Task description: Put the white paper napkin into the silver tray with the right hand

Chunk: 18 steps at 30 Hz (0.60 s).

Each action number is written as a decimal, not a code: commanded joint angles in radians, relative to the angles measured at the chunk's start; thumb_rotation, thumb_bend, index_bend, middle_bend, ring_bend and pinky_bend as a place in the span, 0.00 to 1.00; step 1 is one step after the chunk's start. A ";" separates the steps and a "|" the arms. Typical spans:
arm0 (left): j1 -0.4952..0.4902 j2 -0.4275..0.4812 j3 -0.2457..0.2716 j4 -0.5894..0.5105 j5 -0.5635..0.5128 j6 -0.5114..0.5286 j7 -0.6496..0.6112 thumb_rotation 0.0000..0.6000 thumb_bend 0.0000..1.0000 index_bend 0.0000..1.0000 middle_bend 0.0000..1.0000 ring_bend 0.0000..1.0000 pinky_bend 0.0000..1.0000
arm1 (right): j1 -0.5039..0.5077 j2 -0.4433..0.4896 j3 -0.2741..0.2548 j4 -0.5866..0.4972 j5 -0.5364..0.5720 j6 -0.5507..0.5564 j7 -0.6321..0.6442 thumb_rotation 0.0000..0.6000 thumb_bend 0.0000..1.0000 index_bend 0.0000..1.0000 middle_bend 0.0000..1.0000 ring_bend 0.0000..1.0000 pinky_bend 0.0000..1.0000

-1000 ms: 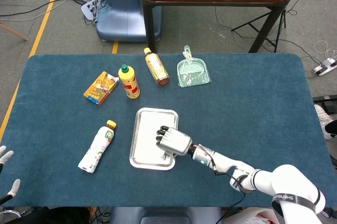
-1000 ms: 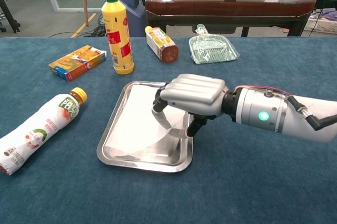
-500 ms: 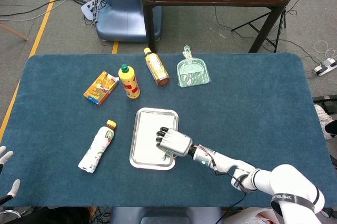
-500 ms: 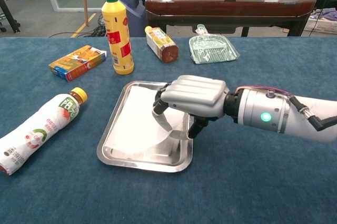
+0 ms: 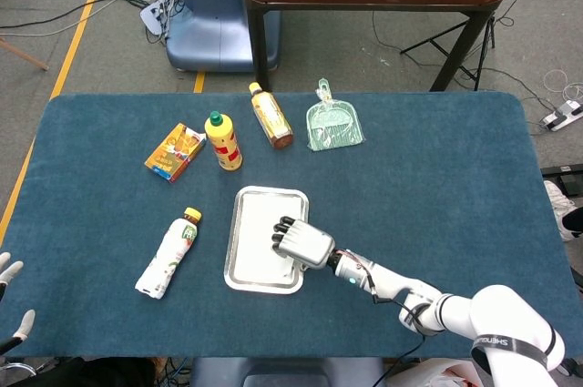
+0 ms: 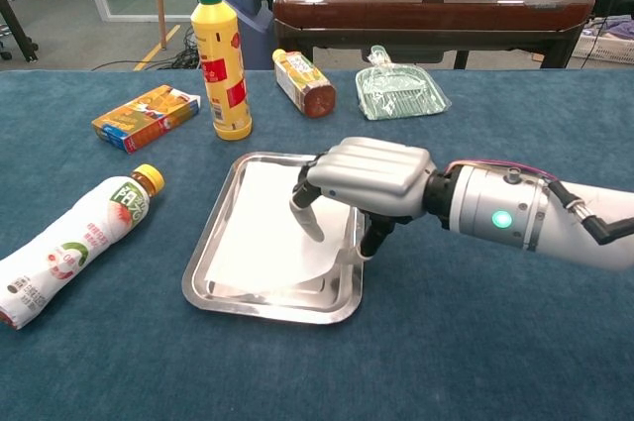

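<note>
Napkin shows flat in tray from both chest and head view.

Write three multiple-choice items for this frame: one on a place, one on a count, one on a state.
1. Where does the white paper napkin lie?
A. inside the silver metal tray
B. on the blue cloth
C. on the orange carton

2. How many bottles are on the table?
A. one
B. two
C. three

3. How does the yellow squeeze bottle with the green cap stand?
A. upright
B. on its side
C. upside down

Key: 1 A, the napkin lies flat on the tray floor under the right robot hand. 2 C, the yellow one, the white bottle with the orange cap and the small yellow-capped bottle. 3 A, its cap points up.
</note>
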 commanded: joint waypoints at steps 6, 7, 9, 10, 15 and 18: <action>0.001 0.000 0.000 0.004 0.001 0.001 -0.005 1.00 0.31 0.17 0.08 0.06 0.01 | -0.021 0.011 0.003 -0.044 0.012 0.015 -0.036 1.00 0.11 0.54 0.42 0.26 0.27; 0.001 0.000 0.000 0.004 0.001 0.001 -0.006 1.00 0.31 0.17 0.08 0.06 0.01 | -0.023 0.012 0.005 -0.049 0.014 0.016 -0.039 1.00 0.10 0.54 0.42 0.26 0.27; 0.001 0.000 0.000 0.004 0.002 0.002 -0.007 1.00 0.31 0.17 0.08 0.06 0.01 | -0.025 0.015 0.007 -0.057 0.017 0.016 -0.045 1.00 0.09 0.54 0.42 0.26 0.27; 0.001 0.000 0.000 0.004 0.003 0.003 -0.007 1.00 0.31 0.17 0.08 0.06 0.01 | -0.026 0.017 0.009 -0.061 0.019 0.016 -0.049 1.00 0.09 0.53 0.42 0.26 0.27; 0.002 0.000 -0.001 0.005 0.003 0.003 -0.009 1.00 0.31 0.17 0.08 0.06 0.01 | -0.030 0.042 0.019 -0.100 0.037 0.006 -0.057 1.00 0.04 0.51 0.40 0.24 0.27; 0.002 -0.001 -0.001 0.005 0.004 0.003 -0.010 1.00 0.31 0.17 0.08 0.06 0.01 | -0.036 0.057 0.023 -0.125 0.039 0.015 -0.067 1.00 0.01 0.51 0.40 0.24 0.27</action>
